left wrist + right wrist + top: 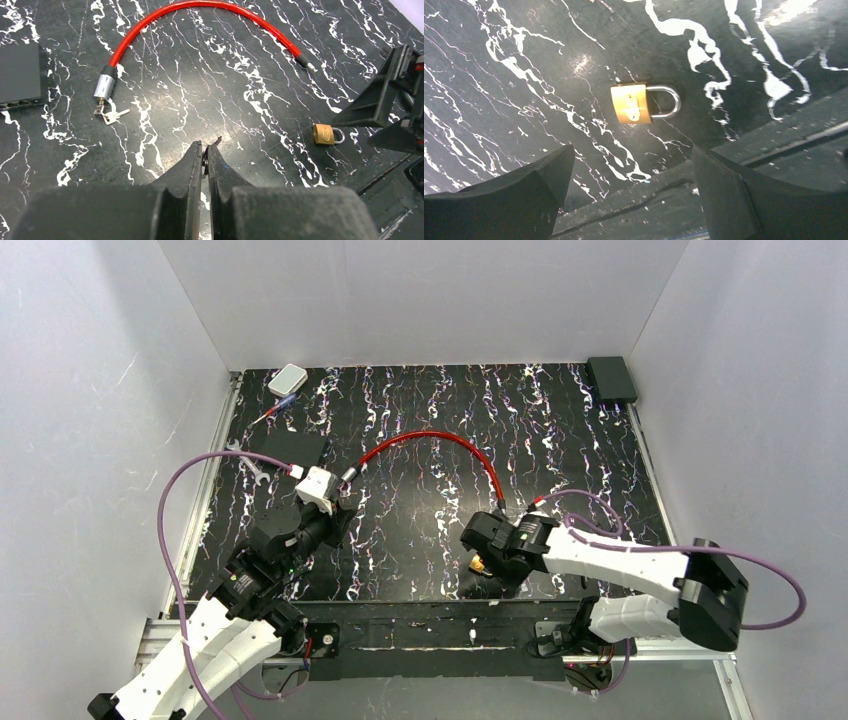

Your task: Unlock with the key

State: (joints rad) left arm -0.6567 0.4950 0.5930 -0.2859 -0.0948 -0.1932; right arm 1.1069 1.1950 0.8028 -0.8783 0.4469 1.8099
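Note:
A small brass padlock [630, 103] lies flat on the black marbled mat, shackle closed; it also shows in the left wrist view [325, 134] and in the top view [479, 565]. My right gripper [631, 150] is open and hovers just above the padlock, one finger on each side [480, 552]. My left gripper [205, 145] is shut on a small key with its ring [205, 162]; the dark key tip pokes out past the fingertips. In the top view the left gripper [338, 520] is at the mat's left, well apart from the padlock.
A red cable lock [210, 10] arcs across the mat, its metal barrel [103, 87] with two keys [112, 116] hanging from it. A black pad [295, 450], a wrench [250, 462], a white box [287, 379] and a black box [611, 378] lie near the edges.

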